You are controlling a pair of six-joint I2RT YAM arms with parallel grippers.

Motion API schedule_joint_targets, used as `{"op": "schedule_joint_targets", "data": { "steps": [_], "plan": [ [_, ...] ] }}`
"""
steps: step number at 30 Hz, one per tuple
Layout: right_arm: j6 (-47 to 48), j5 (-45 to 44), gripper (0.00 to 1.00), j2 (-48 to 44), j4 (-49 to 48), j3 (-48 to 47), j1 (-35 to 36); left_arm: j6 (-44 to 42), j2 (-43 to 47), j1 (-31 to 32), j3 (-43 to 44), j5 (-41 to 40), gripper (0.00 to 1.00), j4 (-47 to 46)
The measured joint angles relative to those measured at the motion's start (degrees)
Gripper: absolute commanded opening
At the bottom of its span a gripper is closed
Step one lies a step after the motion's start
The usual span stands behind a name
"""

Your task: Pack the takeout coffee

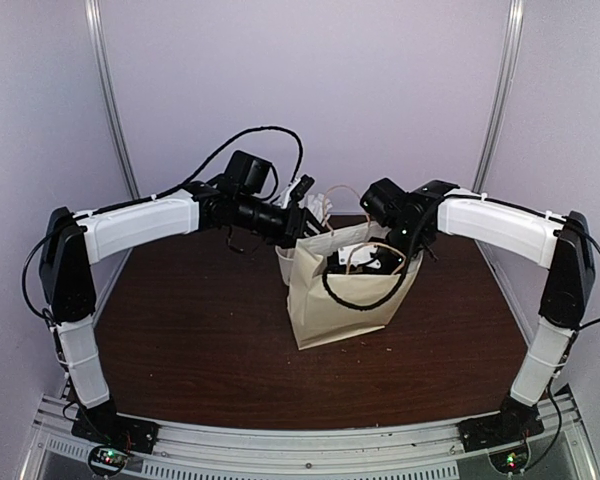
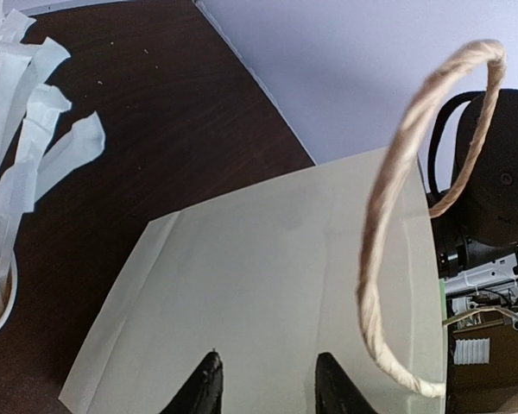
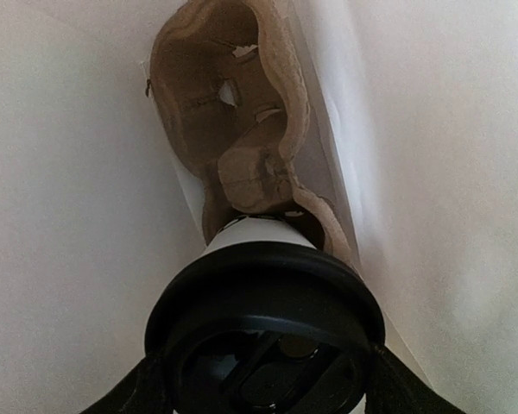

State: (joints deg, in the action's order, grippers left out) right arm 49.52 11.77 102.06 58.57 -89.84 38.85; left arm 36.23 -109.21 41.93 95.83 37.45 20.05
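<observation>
The takeout coffee is a white paper cup (image 3: 257, 233) with a round black lid (image 3: 263, 289). It is inside the cream paper bag (image 1: 345, 300), its base at a pocket of the brown pulp tray (image 3: 216, 112). My right gripper (image 3: 263, 392) reaches down into the bag (image 1: 380, 255) and is shut on the cup at its lid, one finger on each side. My left gripper (image 2: 270, 384) is open and empty just over the bag's outer side panel (image 2: 268, 285), left of the twisted paper handle (image 2: 388, 224). The cup's printed letters are hidden.
A second white cup (image 2: 0, 310) holding tall white wrapped sticks (image 2: 26, 129) stands on the dark table (image 1: 200, 330) behind the bag, by my left gripper (image 1: 305, 215). The bag's walls (image 3: 69, 216) close in tightly around the right gripper.
</observation>
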Motion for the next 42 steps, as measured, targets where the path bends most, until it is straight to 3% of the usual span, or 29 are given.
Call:
{"op": "schedule_joint_targets", "data": {
  "steps": [32,42],
  "plan": [
    [-4.0,0.4,0.60,0.7,-1.7,1.0,0.0,-2.6,1.6,0.0,-1.9,-1.7,0.40,1.5],
    [-5.6,0.4,0.67,1.7,-1.0,-0.3,0.0,-2.9,5.6,0.0,-4.7,-2.9,0.41,1.6]
  ]
}}
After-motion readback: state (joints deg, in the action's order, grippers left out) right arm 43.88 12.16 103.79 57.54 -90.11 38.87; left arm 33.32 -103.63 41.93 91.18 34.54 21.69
